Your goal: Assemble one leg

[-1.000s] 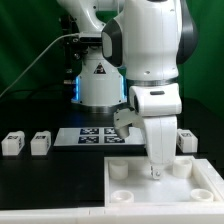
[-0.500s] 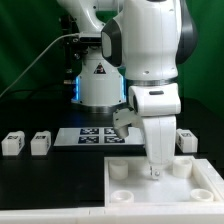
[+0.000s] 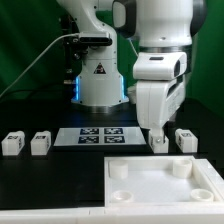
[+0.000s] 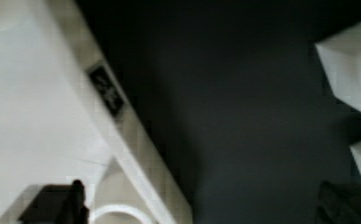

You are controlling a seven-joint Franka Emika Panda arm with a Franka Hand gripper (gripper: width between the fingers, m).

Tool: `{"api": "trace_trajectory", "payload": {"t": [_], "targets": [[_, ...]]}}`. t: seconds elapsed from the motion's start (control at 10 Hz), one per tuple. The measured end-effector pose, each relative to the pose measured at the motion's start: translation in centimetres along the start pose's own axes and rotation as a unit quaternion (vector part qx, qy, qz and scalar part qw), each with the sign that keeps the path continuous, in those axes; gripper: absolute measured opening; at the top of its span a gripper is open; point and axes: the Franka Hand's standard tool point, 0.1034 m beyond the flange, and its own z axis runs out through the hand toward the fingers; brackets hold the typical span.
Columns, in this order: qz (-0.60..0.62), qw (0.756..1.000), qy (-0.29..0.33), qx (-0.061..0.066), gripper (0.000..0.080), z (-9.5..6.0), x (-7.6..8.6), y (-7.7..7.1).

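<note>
I see the black bench [image 3: 50,190] carrying six things. At the exterior view's left the outer left leg [image 3: 12,143] and inner left leg [image 3: 40,143] sit side by side, slightly apart. The marker board [image 3: 98,135] lies mid-bench. Right of it sit the inner right leg [image 3: 158,140] and outer right leg [image 3: 185,140]. Nearest me lies the white socketed panel [image 3: 160,185].

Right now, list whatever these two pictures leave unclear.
- Exterior view: whether the tool touches the leg beneath it; too small, white against white.
- Exterior view: the panel, whose right side is cut off by the frame edge.
- Wrist view: a white block, blurred and cut off by the edge; which part it is cannot be told.
- Wrist view: a tag, too blurred to read.
</note>
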Motion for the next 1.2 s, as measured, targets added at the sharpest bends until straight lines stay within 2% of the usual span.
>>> {"api": "trace_trajectory", "payload": {"t": [0.2,0.3,0.4,0.7,0.9,1.1,1.2], "targets": [[0.158,0.987,-0.002,0.015,0.0649,1.0,1.3,-3.1],[0.209,0.978,-0.002,0.022,0.0649,1.4,1.5,-3.6],[0.276,0.961,0.002,0.028,0.0649,1.7,1.5,-3.5],[0.372,0.928,0.000,0.031,0.0649,1.6,1.7,-3.7],[0.371,0.928,0.000,0.032,0.0649,1.7,1.7,-3.9],[0.396,0.916,-0.043,0.048,0.0649,1.7,2.2,-5.5],[0.392,0.913,-0.097,0.065,0.0649,1.4,2.1,-5.9]]}}
